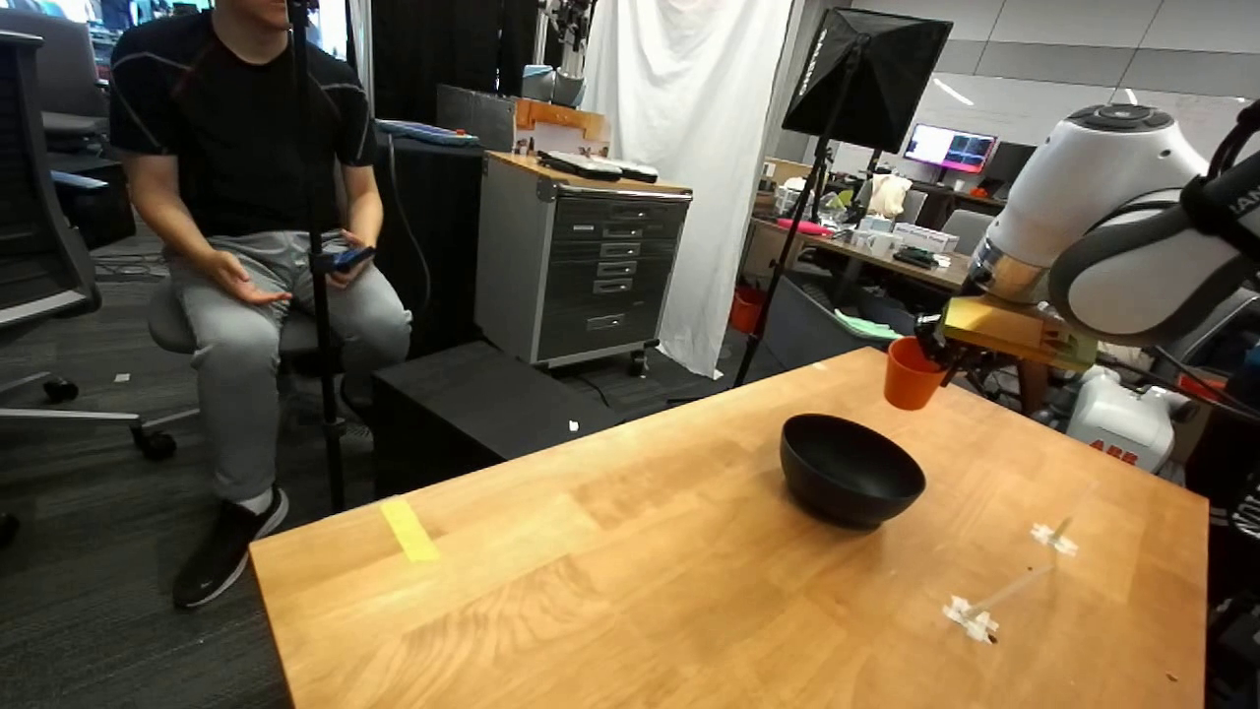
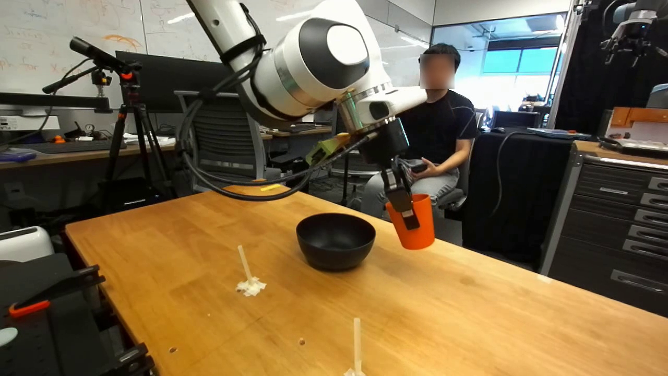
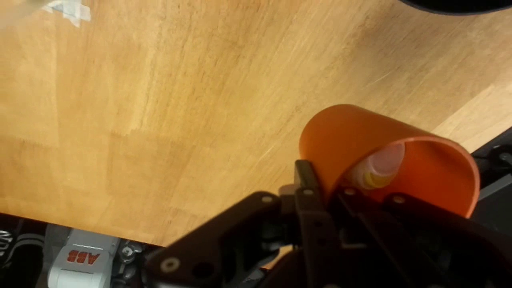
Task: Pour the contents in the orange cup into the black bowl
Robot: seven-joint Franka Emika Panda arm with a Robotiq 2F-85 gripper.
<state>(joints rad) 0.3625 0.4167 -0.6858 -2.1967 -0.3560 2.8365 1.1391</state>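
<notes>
In an exterior view, with small round orange plastic cup aloft near wide round black bowl. In an exterior view, gripped by black fingers beside, not over, the bowl. In the wrist view, with pale contents inside.

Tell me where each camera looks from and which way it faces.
In an exterior view: apart from the arm, raised, looking down across the table and bowl; the arm enters at picture right.
In an exterior view: also apart, looking across the table toward a seated person; the arm enters from the top, its gripper pinching the cup.
Wrist view: carried by the arm, looking down at the table and partly into the cup; gripper fingers show at the bottom.
Shared: both exterior views show arm, cup, bowl and seated person.
</notes>
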